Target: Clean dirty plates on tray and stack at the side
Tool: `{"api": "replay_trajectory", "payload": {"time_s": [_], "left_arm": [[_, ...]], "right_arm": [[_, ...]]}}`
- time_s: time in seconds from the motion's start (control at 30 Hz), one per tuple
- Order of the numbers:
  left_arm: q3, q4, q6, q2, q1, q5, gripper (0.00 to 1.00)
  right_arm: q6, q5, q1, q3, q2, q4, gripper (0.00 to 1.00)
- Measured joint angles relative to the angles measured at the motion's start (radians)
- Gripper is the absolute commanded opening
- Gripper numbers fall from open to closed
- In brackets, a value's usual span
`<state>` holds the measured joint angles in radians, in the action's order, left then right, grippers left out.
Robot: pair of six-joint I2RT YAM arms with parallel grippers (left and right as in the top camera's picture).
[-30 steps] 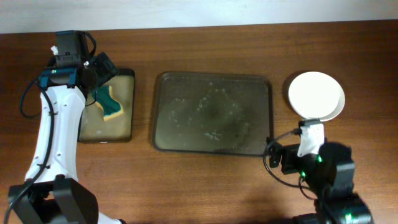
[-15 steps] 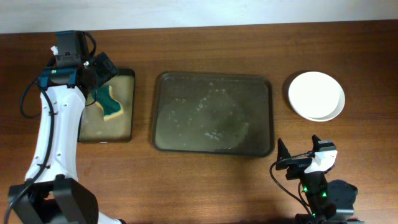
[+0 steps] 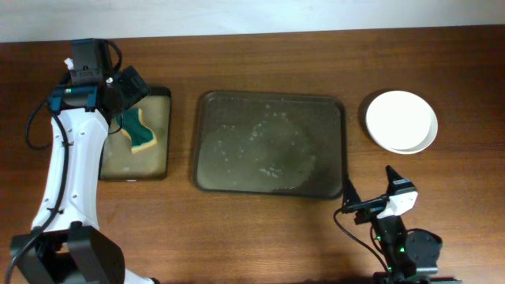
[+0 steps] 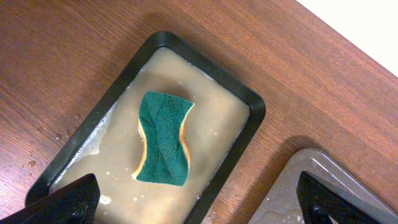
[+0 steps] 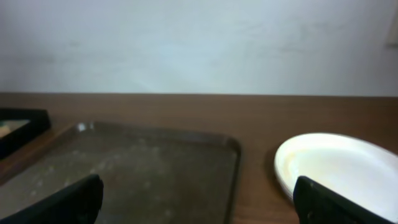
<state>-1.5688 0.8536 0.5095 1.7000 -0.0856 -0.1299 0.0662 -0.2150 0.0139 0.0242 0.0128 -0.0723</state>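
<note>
When viewed from overhead, seeing the tray (image 3: 270, 143) mid-table with a wet, speckled floor, and the plates (image 3: 401, 120) stacked on the wood to its right, apart from its rim; can make out two offset rims only. Also seeing the left gripper (image 3: 132, 93) over the far end of a small black tray (image 3: 169, 134) holding murky water and a green sponge (image 3: 140, 134), and the right gripper (image 3: 368, 189) near the table's front edge, by the big tray's near right corner. Switching to left wrist, seeing fingers (image 4: 65, 199) spread wide and unloaded, sponge flat in the water below. Switching to right wrist, seeing fingers (image 5: 71, 199) likewise apart and unloaded, tray ahead-left, plates ahead-right on the wood.
</note>
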Motion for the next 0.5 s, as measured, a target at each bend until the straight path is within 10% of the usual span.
{"api": "replay_trajectory", "payload": {"time_s": [0.5], "left_arm": [[0.0,0.0,0.0,0.0,0.0,0.0,0.99]], "right_arm": [[0.001,0.147,-0.076,-0.009,0.0,-0.002,0.98]]}}
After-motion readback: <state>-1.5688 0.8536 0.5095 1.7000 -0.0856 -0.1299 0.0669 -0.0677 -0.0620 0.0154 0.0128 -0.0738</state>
